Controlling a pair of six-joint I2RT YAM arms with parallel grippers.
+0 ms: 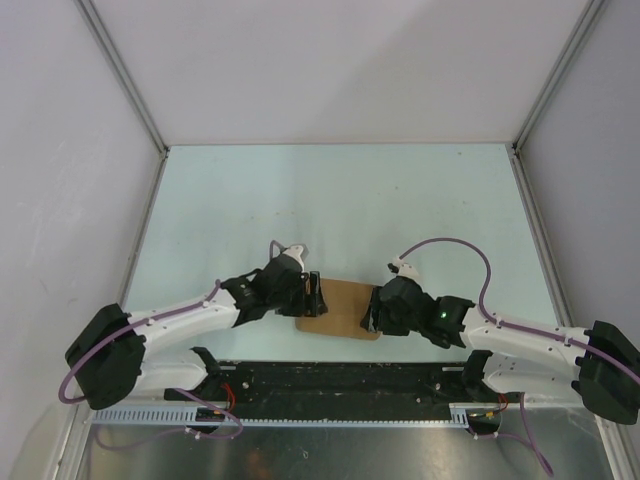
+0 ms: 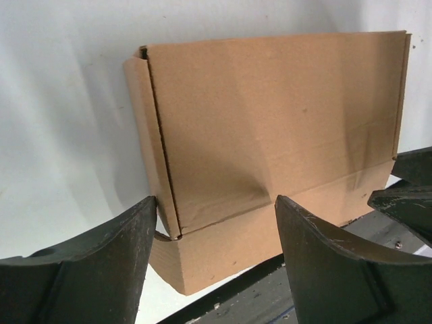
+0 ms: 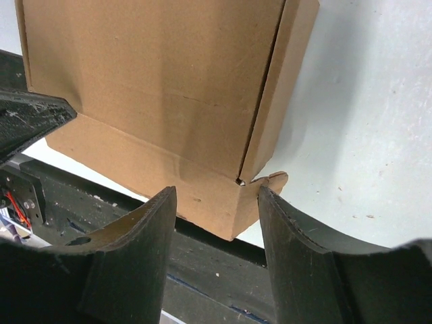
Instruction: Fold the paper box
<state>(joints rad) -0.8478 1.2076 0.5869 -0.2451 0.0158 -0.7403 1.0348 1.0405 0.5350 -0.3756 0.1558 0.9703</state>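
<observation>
Most folding looks done to me: the paper box (image 1: 340, 308) sits lid-down at the tabletop's (image 1: 340, 200) near edge, midway along. Left pincer (image 1: 313, 296) and right pincer (image 1: 371, 318) gape around its front corners, gripping nothing; one corner tab seems untucked.

1. The top external view looks steeply down from above and behind the arm bases, taking in the whole table (image 1: 330, 190) from afar.
2. The left wrist view peers past the left gripper (image 2: 216, 201), very near one end of the paper box (image 2: 270, 115).
3. The right wrist view looks past the right gripper (image 3: 217, 190) at the opposite end, equally near.
4. All three views share the box.
</observation>
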